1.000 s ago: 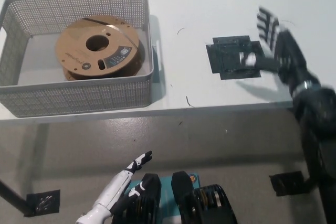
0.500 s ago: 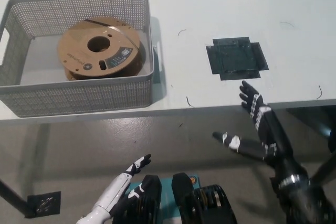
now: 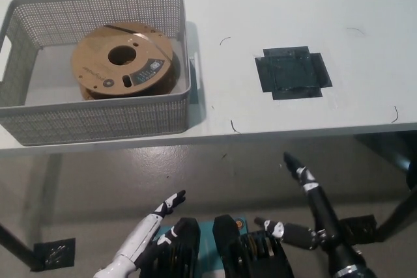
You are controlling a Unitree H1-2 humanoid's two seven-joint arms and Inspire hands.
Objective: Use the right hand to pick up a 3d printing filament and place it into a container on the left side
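A brown cardboard filament spool [image 3: 124,62] lies flat inside the grey mesh basket [image 3: 98,118] at the table's left. My black right hand [image 3: 311,216] hangs below the table's front edge at the lower right, open and empty, fingers spread. My white left hand [image 3: 153,222] rests low at the bottom left, fingers apart, holding nothing.
A black taped patch [image 3: 292,73] marks the white table [image 3: 273,4] right of the basket. The table's front edge runs across the middle of the view, with grey floor below. Black tape squares [image 3: 53,250] lie on the floor.
My right hand has dropped from over the black patch, past the table edge, down toward my body. The spool and the basket have not moved.
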